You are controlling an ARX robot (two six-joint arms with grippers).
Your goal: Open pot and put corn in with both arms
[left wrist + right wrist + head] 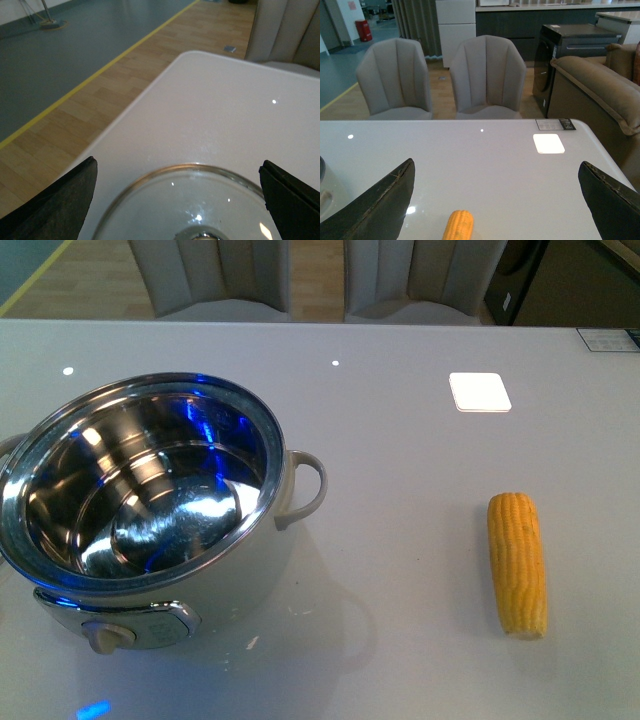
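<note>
The pot (283,540) stands uncovered on the left of the white table, its shiny steel inside empty and its knob panel facing me. The corn (517,562) lies lengthwise on the right of the table, apart from the pot. Neither arm shows in the front view. My left gripper (177,172) is open, its black fingers (65,205) straddling a round glass lid (150,200) that lies on the table below it. My right gripper (496,170) is open above the table, with the corn (458,225) below and between its fingers, untouched.
A bright white square (479,391) marks the table at the back right. Two grey chairs (487,75) stand behind the far edge. The table's corner (195,54) and the wood floor lie beyond the lid. A brown sofa (600,95) stands off the table's right side.
</note>
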